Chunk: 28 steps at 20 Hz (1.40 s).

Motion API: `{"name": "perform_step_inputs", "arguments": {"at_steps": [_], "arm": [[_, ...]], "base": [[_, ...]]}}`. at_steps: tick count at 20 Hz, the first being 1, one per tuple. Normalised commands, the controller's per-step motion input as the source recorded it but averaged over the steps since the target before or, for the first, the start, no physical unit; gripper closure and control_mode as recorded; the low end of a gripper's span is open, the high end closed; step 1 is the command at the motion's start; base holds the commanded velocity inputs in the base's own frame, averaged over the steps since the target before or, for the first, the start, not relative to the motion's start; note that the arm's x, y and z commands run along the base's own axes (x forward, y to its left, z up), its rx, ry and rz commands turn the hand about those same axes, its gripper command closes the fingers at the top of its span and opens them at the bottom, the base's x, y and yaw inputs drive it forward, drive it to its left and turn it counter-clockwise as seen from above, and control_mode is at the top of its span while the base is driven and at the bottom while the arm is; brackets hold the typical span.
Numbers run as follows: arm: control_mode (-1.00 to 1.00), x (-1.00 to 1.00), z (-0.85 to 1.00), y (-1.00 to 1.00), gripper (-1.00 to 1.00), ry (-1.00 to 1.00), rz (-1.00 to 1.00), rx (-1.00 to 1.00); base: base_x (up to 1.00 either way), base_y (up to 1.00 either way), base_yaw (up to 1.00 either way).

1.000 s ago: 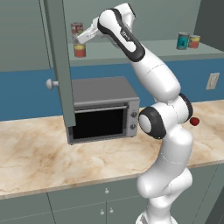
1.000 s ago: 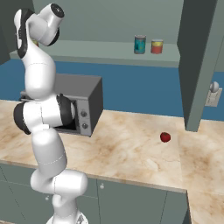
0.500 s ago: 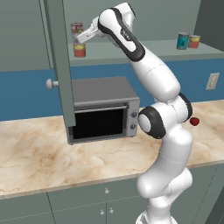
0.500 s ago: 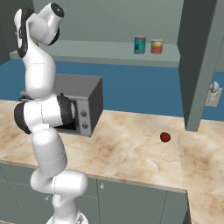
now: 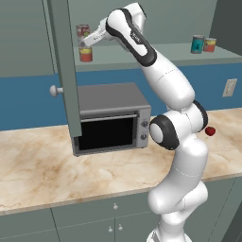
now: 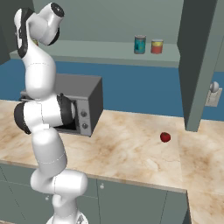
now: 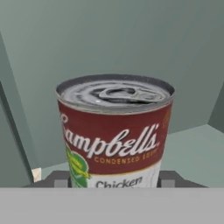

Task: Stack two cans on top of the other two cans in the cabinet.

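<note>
**Claw closed on the soup can, above an orange can at the shelf's left end**

Left base view: my arm reaches up and to the left into the cabinet [image 5: 28, 38]. The claw [image 5: 86, 43] is at the left end of the shelf [image 5: 156, 57], just past the open door [image 5: 63, 71] with its round knob [image 5: 56, 90]. The soup can [image 5: 82, 30] stands upright right over an orange can [image 5: 85, 55]. The claw covers the join, so I cannot tell whether the two touch. Well apart, at the right end of the shelf, the teal can [image 5: 197, 44] and the second orange can [image 5: 210, 45] stand just beside each other, both on the board. Below the shelf the oven [image 5: 111, 101] sits on the counter [image 5: 47, 170], and a small red thing [image 5: 210, 131] lies past my arm.

Right base view: the teal can [image 6: 140, 44] and second orange can [image 6: 156, 46] stand side by side on the shelf [image 6: 100, 50], teal on the left. My arm's upper links hide the claw here. The right-hand door [image 6: 199, 61] hangs open near the red thing [image 6: 165, 137] on the counter [image 6: 131, 144].

Hand view: the soup can [image 7: 114, 127] is upright and dead centre. One dark fingertip [image 7: 61, 179] sits against each side of its lower label, so the claw [image 7: 114, 181] is closed on the can.
</note>
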Motion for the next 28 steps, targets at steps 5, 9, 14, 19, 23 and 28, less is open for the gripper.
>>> {"name": "perform_step_inputs", "arguments": {"at_steps": [5, 9, 14, 19, 23, 28], "arm": [[-1.0, -0.04, 0.0, -0.06, -1.0, 0.0, 0.0, 0.0], [-1.0, -0.11, 0.0, -0.12, -1.0, 0.0, 0.0, 0.0], [-1.0, -0.16, 0.0, -0.13, -1.0, 0.0, 0.0, 0.0], [-1.0, -0.34, -0.05, -0.2, -1.0, 0.0, 0.0, 0.0], [-1.0, -0.45, -0.08, -0.21, -1.0, 0.0, 0.0, 0.0], [-1.0, -0.45, -0.12, -0.41, -1.0, 0.0, -0.1, 0.0]], "base": [[0.0, 0.0, 0.0], [0.0, 0.0, 0.0], [0.0, 0.0, 0.0], [0.0, 0.0, 0.0], [0.0, 0.0, 0.0], [0.0, 0.0, 0.0]]}}
